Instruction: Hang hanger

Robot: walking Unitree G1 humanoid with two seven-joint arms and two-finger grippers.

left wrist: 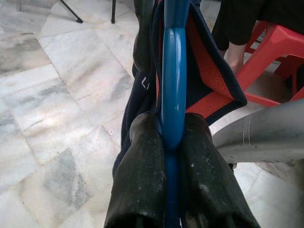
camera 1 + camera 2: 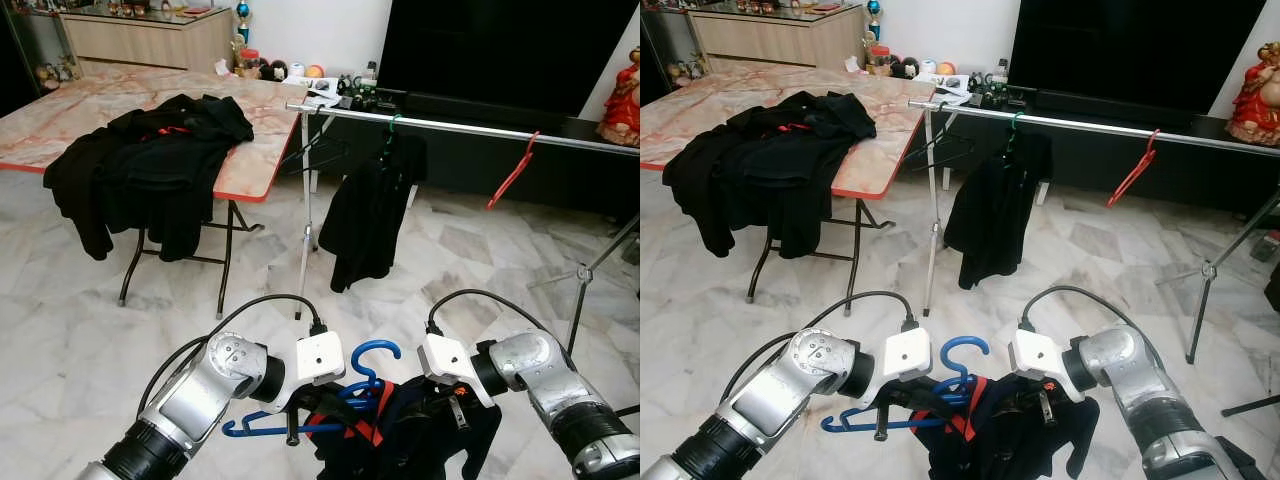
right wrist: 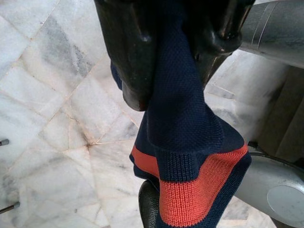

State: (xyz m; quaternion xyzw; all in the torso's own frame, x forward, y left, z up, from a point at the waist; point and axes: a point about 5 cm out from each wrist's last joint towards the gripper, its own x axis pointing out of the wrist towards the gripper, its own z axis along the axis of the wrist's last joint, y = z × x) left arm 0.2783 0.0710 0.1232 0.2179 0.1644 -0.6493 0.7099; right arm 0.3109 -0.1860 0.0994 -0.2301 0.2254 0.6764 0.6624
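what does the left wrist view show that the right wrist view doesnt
Left wrist view: the left hand shut on the blue hanger, the hanger bar running up between its fingers, plus a red plastic chair with a person's leg beside it.

Right wrist view: the right hand pinching the navy knit fabric itself, with the ribbed orange band of the garment hanging below.

Both: the same navy garment with orange trim, and the marble tile floor underneath.
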